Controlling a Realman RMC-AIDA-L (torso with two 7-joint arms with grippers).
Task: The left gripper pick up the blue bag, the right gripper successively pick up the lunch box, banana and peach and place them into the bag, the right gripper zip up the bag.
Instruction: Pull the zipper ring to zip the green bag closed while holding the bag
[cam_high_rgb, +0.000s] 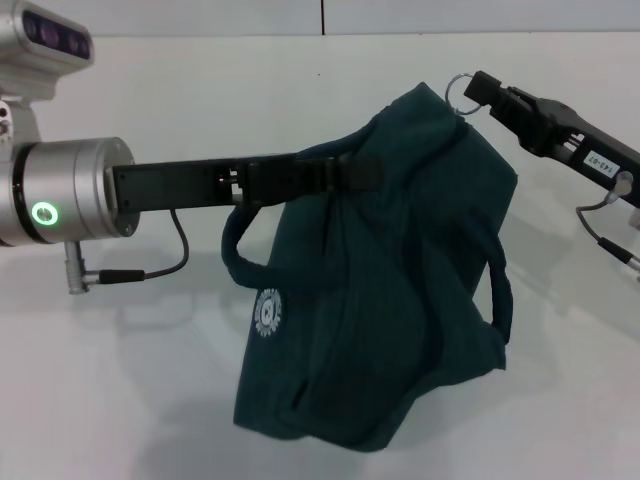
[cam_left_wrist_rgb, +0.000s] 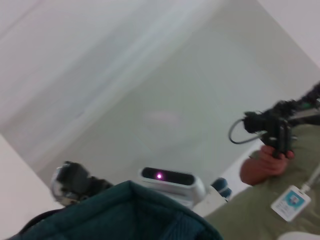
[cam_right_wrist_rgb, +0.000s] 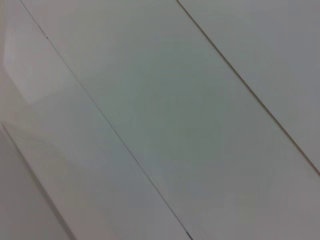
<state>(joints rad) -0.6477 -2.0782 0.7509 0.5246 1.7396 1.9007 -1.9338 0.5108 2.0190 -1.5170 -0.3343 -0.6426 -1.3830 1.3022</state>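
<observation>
The left gripper (cam_high_rgb: 365, 172) reaches in from nine o'clock, its fingers pinching the fabric of the bag (cam_high_rgb: 380, 290), which hangs lifted above the table (cam_high_rgb: 150, 380), its logo (cam_high_rgb: 268, 310) facing seven o'clock. At one o'clock the right gripper (cam_high_rgb: 482, 92) is pressed together on the ring pull (cam_high_rgb: 458, 88) at the bag's top corner. No lunch box, banana or peach shows, so loading looks done. The zip seems closed or nearly so, though I cannot tell for certain.

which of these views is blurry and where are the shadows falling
Head view: sharp; the blue bag casts soft shadows on the white table beneath it. Left wrist view: blurred throughout. Right wrist view: only flat, evenly lit pale panels.
</observation>
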